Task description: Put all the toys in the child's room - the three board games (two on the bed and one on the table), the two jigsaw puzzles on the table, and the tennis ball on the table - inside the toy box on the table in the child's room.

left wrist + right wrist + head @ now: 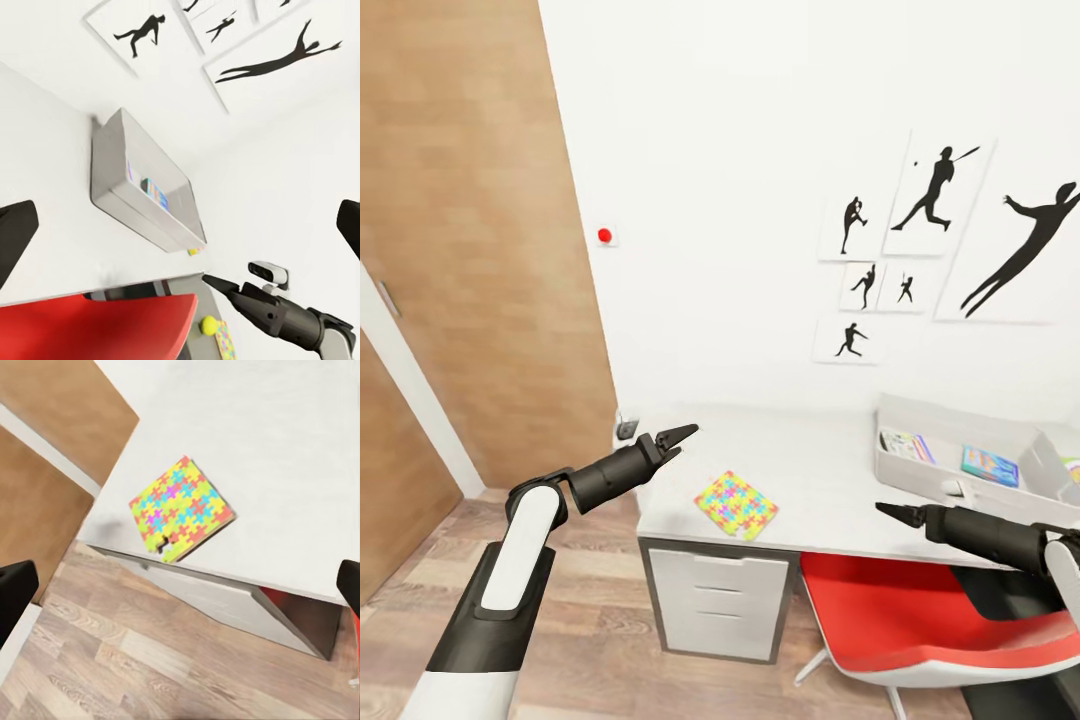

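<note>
A jigsaw puzzle (735, 504) is observed flat on the light grey desk (810, 460), near its front edge above the white drawers (718, 602). The toy box (960, 455) sits at the desk's far right and holds board games (990, 466). The left gripper (678, 441) and right gripper (890, 513) are both seen empty — wrist views show their fingers spread wide.

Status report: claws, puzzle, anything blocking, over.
Left claw and right claw empty, above the desk. Multicoloured jigsaw square flat at the light grey desk's front edge. Nothing blocking it.
</note>
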You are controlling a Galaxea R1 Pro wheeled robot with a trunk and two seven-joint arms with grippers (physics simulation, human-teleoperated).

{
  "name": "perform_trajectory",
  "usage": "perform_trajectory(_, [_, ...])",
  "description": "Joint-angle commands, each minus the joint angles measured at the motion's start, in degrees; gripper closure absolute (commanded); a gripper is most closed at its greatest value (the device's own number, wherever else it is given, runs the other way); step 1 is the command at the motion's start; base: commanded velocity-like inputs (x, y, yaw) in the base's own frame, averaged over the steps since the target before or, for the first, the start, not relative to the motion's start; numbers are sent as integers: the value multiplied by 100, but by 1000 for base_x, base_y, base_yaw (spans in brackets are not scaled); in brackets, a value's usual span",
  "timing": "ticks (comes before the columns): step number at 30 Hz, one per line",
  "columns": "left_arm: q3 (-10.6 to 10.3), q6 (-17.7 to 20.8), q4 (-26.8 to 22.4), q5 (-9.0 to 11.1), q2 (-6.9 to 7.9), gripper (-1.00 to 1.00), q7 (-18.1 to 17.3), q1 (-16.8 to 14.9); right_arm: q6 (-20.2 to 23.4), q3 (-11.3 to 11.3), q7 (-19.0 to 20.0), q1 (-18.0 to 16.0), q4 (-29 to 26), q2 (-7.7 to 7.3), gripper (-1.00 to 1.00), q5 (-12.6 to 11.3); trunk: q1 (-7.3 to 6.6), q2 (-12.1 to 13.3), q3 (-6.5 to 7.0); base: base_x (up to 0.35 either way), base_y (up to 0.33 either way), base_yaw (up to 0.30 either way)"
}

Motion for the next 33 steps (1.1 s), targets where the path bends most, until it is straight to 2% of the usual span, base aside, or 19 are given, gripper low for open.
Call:
perform_trajectory(1, [7, 21, 1, -39, -2, -100, -43, -6, 36, -2, -2, -13, 3, 7, -100, 14, 5, -12, -12, 200, 210, 26])
perform_trajectory(14, [6, 21, 2, -40, -1, -100, -46, -6, 178, -23, -111, -42, 34, 32, -100, 7, 5, -12, -12, 219, 208, 11])
perform_trajectory(15, [7, 21, 5, -44, -1, -100, -45, -6, 372, -34, -124, -93, 87, 33, -100, 5, 5, -12, -12, 250, 192, 2])
perform_trajectory(17, [7, 21, 10, -45, -1, -100, -43, -6, 426, -37, -127, -125, 116, 36, -100, 5, 5, -12, -12, 251, 191, 2])
perform_trajectory(26, [15, 21, 229, -41, 2, -100, -49, -6, 436, -45, -173, -335, 608, 41, -100, 4, 5, -12, -12, 249, 194, 1])
perform_trajectory(29, [55, 21, 282, -40, 13, -100, -54, -1, 436, -46, -239, -444, 788, 43, -100, 4, 5, -12, -12, 230, 208, 0])
perform_trajectory(33, [287, 25, 340, -35, 127, -100, -85, 57, 436, -39, -413, -626, 1175, 48, -100, 4, 5, -12, -12, 224, 212, 0])
